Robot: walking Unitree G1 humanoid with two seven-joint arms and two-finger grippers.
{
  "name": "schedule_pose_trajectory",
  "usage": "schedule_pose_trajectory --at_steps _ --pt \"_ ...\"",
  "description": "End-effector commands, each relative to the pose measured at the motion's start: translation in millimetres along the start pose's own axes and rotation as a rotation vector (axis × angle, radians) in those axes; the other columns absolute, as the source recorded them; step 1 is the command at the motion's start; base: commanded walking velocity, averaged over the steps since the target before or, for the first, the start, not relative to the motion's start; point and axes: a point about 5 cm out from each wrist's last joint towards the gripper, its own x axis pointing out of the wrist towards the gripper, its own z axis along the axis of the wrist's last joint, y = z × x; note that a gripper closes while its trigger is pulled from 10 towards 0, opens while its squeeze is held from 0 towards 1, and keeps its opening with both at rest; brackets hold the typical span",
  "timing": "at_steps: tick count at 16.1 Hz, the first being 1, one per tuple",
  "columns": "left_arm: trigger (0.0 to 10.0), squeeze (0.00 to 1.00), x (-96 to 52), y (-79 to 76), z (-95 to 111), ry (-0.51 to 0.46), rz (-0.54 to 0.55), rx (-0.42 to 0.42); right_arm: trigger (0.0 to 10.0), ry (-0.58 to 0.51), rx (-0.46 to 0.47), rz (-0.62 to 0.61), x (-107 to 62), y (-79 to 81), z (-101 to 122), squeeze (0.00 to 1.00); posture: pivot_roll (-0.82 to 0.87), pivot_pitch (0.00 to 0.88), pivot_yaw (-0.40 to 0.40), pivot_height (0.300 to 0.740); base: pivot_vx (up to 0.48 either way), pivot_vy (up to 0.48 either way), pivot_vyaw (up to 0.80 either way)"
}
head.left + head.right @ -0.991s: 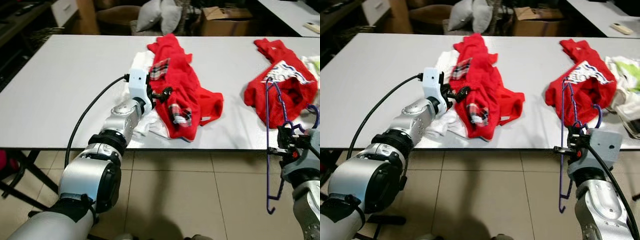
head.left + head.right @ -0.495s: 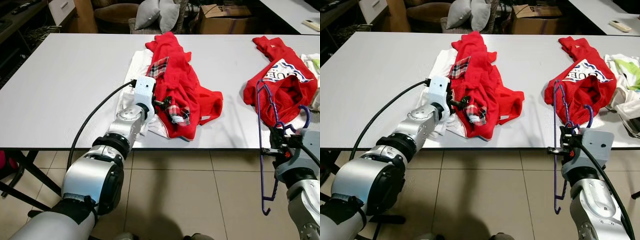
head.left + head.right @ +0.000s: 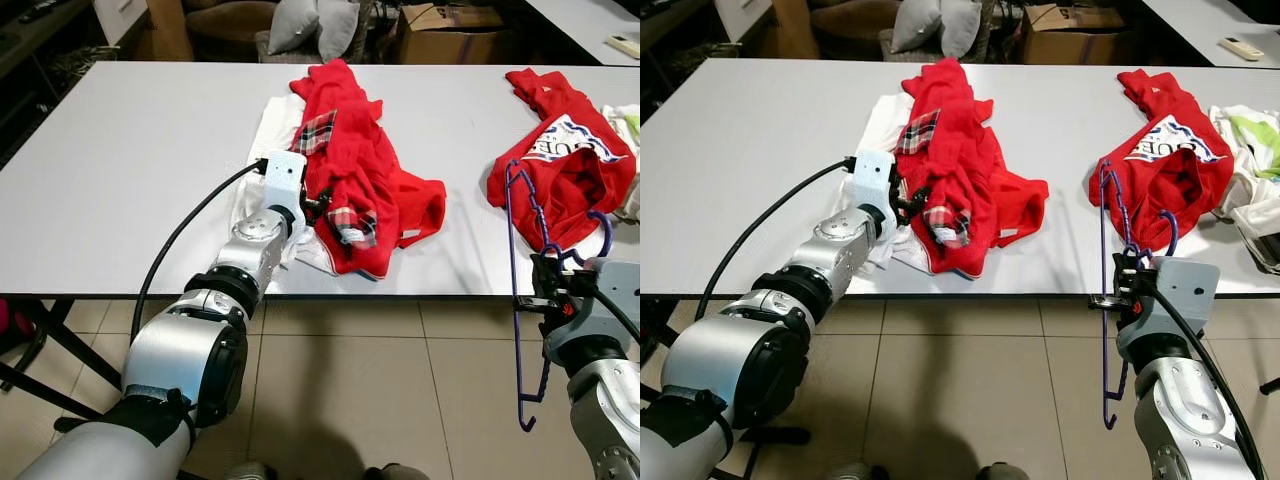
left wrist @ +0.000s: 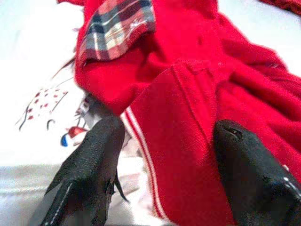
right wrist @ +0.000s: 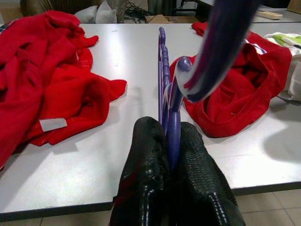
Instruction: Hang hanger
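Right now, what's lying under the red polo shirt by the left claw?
A white printed garment shows beneath the red polo shirt on the table. Its middle is covered; the open left claw straddles the shirt's hem.

White lettering on red garment (image 3: 570, 160) at the white table's (image 3: 130, 170) right end, too blurred to read

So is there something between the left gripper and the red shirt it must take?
Nothing visible. The left gripper is open and its fingers already stand on each side of a fold of the red shirt. The right gripper holds the hanger at the table edge.
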Motion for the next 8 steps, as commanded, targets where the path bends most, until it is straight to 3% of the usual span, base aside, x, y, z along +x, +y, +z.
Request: schedule_pose_trajectory --at_steps 1,2,4,5,6,8 --pt "8.5 0.00 1.0 1.5 7.5 -0.021 0.005 0.005 10.0 -0.025 -0.003 0.019 -2.1 2.3 7.4 0.00 -0.21 0.075 0.018 0.740 0.000 0.000 0.00" --pt "6.0 0.00 1.2 -1.3 6.0 -0.016 -0.016 0.004 10.0 -0.025 -0.005 0.022 -2.0 2.9 7.5 0.00 -0.21 0.078 0.015 0.740 0.000 0.000 0.00" --pt "3.1 0.00 1.2 -3.1 3.6 -0.008 -0.019 0.013 10.0 -0.024 -0.006 0.027 -1.8 3.9 7.6 0.00 -0.21 0.080 0.015 0.740 0.000 0.000 0.00" --pt "0.7 0.00 1.2 -3.0 2.9 -0.005 -0.014 0.015 10.0 -0.024 -0.006 0.029 -1.7 4.3 7.5 0.00 -0.21 0.081 0.016 0.740 0.000 0.000 0.00" --pt "0.0 0.00 1.1 -3.0 2.6 -0.004 -0.011 0.015 10.0 -0.024 -0.006 0.030 -1.7 4.7 7.6 0.00 -0.21 0.081 0.016 0.740 0.000 0.000 0.00" --pt "0.0 0.00 1.3 -2.7 4.8 -0.019 -0.011 0.009 10.0 -0.027 -0.003 0.030 -1.7 5.8 7.9 0.00 -0.21 0.080 0.021 0.740 0.000 0.000 0.00"
